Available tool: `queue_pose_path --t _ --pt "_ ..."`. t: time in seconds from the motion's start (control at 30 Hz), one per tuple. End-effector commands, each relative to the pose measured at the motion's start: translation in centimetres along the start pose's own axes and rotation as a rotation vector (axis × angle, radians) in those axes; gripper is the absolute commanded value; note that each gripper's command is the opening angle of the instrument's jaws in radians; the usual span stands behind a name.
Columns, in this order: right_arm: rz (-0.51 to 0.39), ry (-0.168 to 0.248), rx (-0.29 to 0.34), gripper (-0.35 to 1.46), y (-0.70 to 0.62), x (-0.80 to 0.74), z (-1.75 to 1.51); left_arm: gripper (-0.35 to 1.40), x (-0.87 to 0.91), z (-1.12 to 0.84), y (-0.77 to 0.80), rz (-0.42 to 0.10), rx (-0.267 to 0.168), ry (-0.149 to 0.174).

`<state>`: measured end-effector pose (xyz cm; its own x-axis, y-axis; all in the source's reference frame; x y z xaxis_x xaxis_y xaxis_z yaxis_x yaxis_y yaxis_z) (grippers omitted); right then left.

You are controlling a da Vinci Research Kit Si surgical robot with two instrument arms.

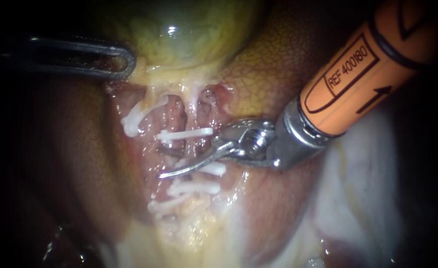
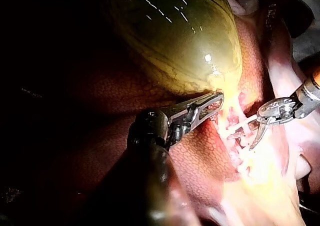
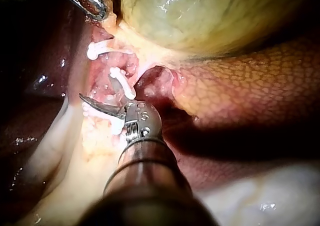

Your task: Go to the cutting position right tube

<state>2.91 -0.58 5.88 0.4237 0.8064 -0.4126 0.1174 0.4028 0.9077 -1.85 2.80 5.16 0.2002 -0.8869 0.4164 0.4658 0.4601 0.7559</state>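
My right instrument (image 1: 163,163), with an orange shaft and curved blades, comes in from the upper right. Its blades stand open around the right tube (image 1: 195,149), between a white clip (image 1: 184,134) above and several white clips (image 1: 194,187) below. The lower blade shows bright; the upper one is dark and partly hidden. The right wrist view shows the same blades (image 3: 95,103) beside a clip (image 3: 122,83). My left instrument (image 1: 125,62) is shut on the gallbladder (image 1: 189,34) at its lower edge, as its own view confirms (image 2: 211,107). The left tube is already cut, with clips on both stumps.
Brown, mottled liver (image 1: 273,64) surrounds the dissected bed on both sides. Pale yellow fatty tissue (image 1: 189,233) lies below the clips. White glistening tissue (image 1: 362,188) sits under my right instrument's shaft. The green gallbladder (image 2: 175,36) bulges above my left instrument.
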Motion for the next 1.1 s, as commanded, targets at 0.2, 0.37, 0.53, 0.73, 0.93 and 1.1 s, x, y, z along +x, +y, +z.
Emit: queue_pose_path --t 0.2,0.37,0.53,0.73,0.93,1.1 --pt "-0.032 0.127 0.113 1.09 0.15 0.03 0.04 -0.35 0.00 0.00 0.00 0.000 0.000 0.000" --pt "-0.130 0.156 0.180 1.06 0.19 0.04 0.04 -0.35 0.00 0.00 0.00 0.000 0.000 0.000" --pt "-0.239 0.133 0.235 0.98 0.14 0.05 0.12 -0.35 0.00 0.00 -0.01 0.000 0.000 0.000" --pt "-0.326 0.131 0.305 0.94 -0.02 0.07 0.28 -0.35 -0.01 0.00 -0.01 0.000 0.000 0.000" --pt "-0.356 0.154 0.371 0.94 -0.15 0.13 0.35 -0.35 -0.01 -0.01 -0.01 0.000 0.000 0.000" --pt "-0.361 0.157 0.369 0.94 -0.18 0.16 0.33 -0.35 -0.01 -0.01 0.00 0.000 0.000 0.000"
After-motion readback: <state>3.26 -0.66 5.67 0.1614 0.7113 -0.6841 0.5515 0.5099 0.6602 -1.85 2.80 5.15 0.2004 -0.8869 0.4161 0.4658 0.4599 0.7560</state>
